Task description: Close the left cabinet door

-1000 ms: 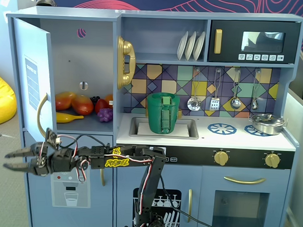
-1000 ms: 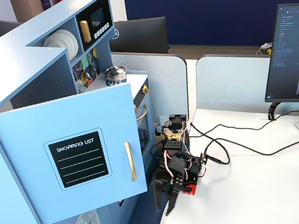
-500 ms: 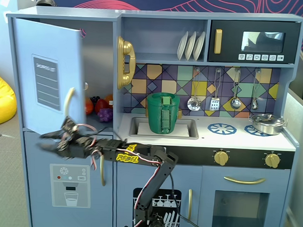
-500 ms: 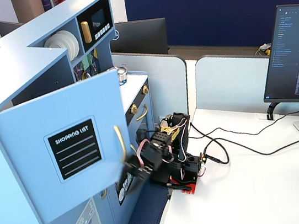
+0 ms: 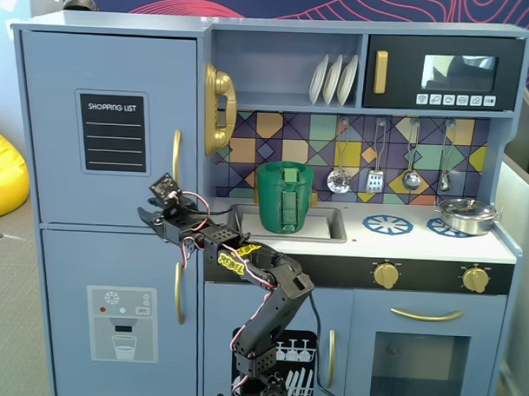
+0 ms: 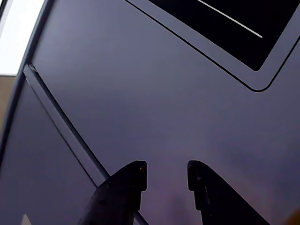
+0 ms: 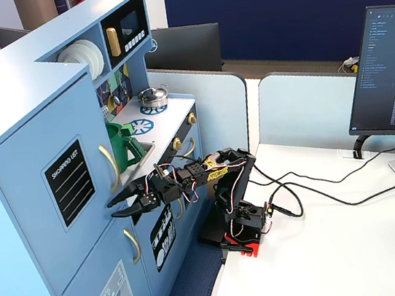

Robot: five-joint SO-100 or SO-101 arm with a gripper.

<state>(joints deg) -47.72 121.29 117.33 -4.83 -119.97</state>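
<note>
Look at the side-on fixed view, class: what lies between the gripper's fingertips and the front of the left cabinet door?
Nothing. The open gripper points at the left cabinet door, tips at or just off its bare blue face below the shopping-list panel.

The left cabinet door (image 5: 110, 127) sits flush and closed, the gripper (image 5: 147, 216) at its lower right edge.
</note>
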